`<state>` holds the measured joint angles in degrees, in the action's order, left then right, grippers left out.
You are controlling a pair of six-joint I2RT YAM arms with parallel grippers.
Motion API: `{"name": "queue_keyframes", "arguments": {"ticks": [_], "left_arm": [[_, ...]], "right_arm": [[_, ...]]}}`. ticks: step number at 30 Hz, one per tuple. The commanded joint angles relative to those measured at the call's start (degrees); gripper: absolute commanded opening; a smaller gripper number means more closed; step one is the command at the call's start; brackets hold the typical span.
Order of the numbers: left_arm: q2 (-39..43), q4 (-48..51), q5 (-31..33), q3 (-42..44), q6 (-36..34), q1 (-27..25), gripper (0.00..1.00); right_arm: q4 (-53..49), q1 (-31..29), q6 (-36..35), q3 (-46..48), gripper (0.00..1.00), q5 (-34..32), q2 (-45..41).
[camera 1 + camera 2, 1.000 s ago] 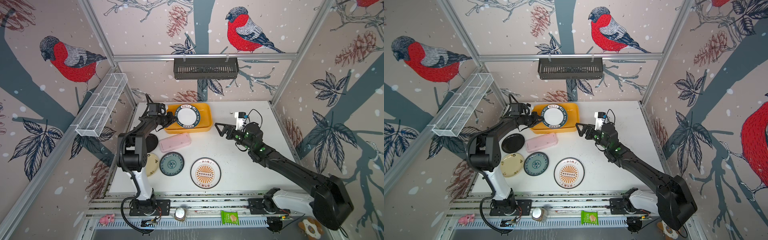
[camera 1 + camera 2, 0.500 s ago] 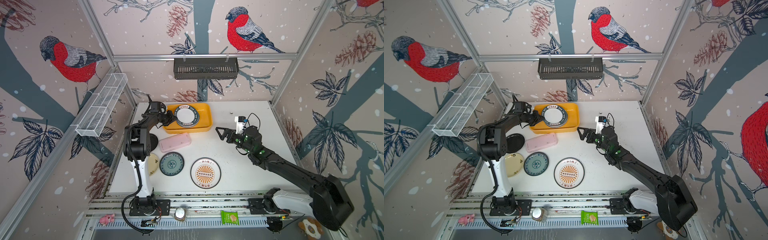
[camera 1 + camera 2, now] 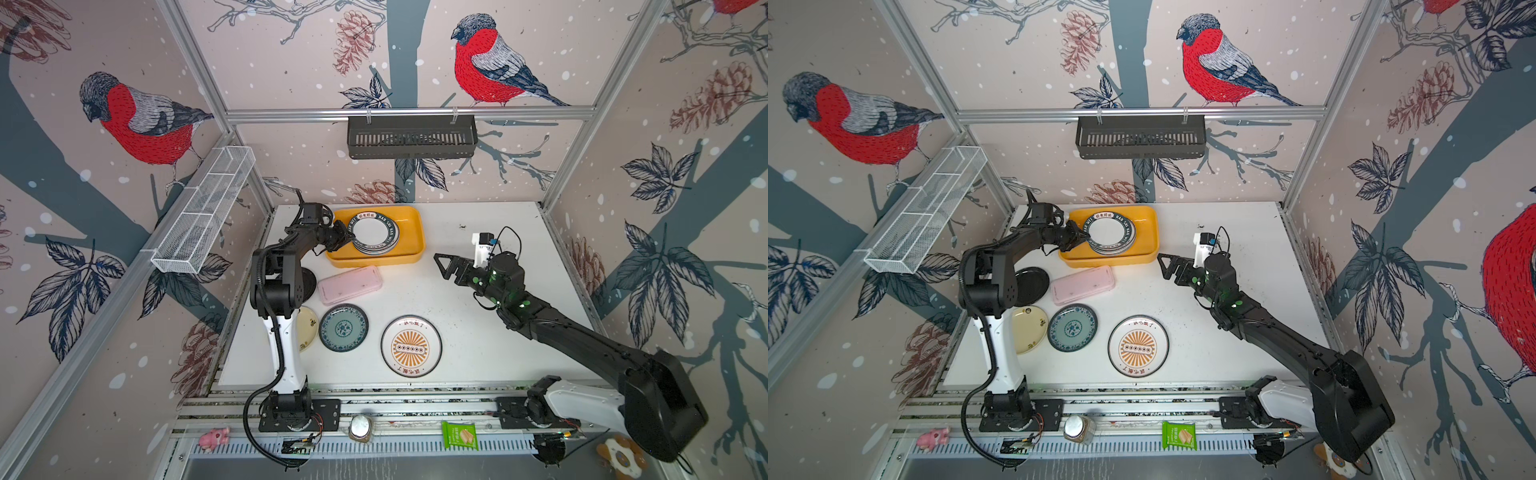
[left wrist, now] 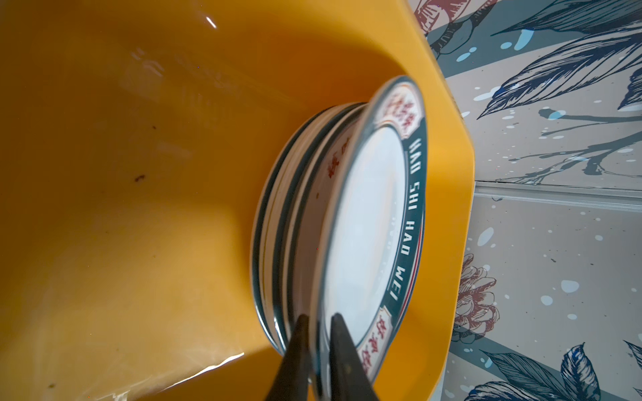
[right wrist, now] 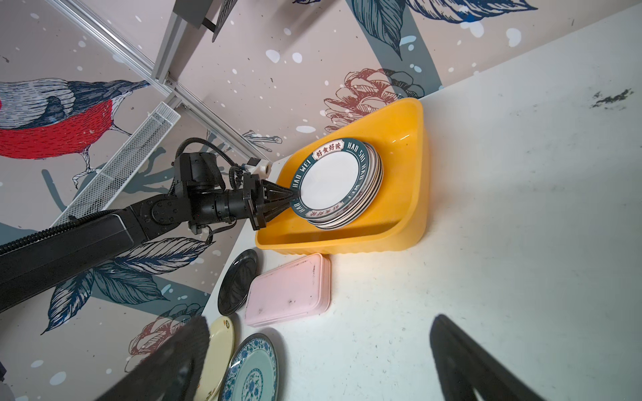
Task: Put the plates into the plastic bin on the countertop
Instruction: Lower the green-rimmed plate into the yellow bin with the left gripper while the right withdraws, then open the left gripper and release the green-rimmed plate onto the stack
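Left claw is starting to loosen on the near rim of the top plate, one finger over it and one under. The plate sits tilted, raised at the claw's tips with its far edge down on the stack of plates just ahead of the claw, inside the plastic bin. Right claw is spread wide with nothing in it, hanging over bare countertop.

My worry is that if it lets go from that tilt, the plate slaps down and skates forward off an already staggered stack toward the bin's far wall. Backing out low could also snag the bin's near wall right under the claw.

The wrist shot is clear at the fingers, and the pinch is starting to loosen. Can't count the stack. Back behind the claw, its own arm partly covers the black plate and cream plate.
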<state>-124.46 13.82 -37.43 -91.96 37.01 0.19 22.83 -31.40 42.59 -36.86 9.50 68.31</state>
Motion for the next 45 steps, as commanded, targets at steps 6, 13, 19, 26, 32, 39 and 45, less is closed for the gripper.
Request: {"name": "queue_keyframes", "arguments": {"ticks": [6,13,19,26,32,39,45], "left_arm": [[1.4,2.3,1.1,-0.7,-3.0,0.0,0.37],[2.6,1.8,-0.2,-0.1,-5.0,-1.3,0.49],[4.0,0.6,-2.1,1.1,-5.8,-2.1,0.54],[10.3,-4.4,-4.5,6.4,-6.5,-2.3,0.70],[20.8,-9.4,-4.0,13.3,-8.0,-4.1,0.80],[33.5,-8.7,-1.9,19.0,-14.7,-7.0,0.92],[41.4,-13.2,-5.9,26.7,-14.3,-7.7,0.96]], "right_arm": [[1.5,0.2,1.5,0.2,1.00,0.1,0.5],[2.1,0.4,2.3,0.8,1.00,0.0,1.1],[2.1,0.3,2.9,1.3,1.00,0.1,1.2],[2.1,0.3,3.4,1.9,1.00,-0.2,0.8],[1.4,0.4,2.8,2.1,1.00,-0.4,1.5],[-2.5,0.3,2.0,2.5,1.00,0.1,3.2],[-5.2,-0.3,2.1,3.3,1.00,1.1,4.9]]}}
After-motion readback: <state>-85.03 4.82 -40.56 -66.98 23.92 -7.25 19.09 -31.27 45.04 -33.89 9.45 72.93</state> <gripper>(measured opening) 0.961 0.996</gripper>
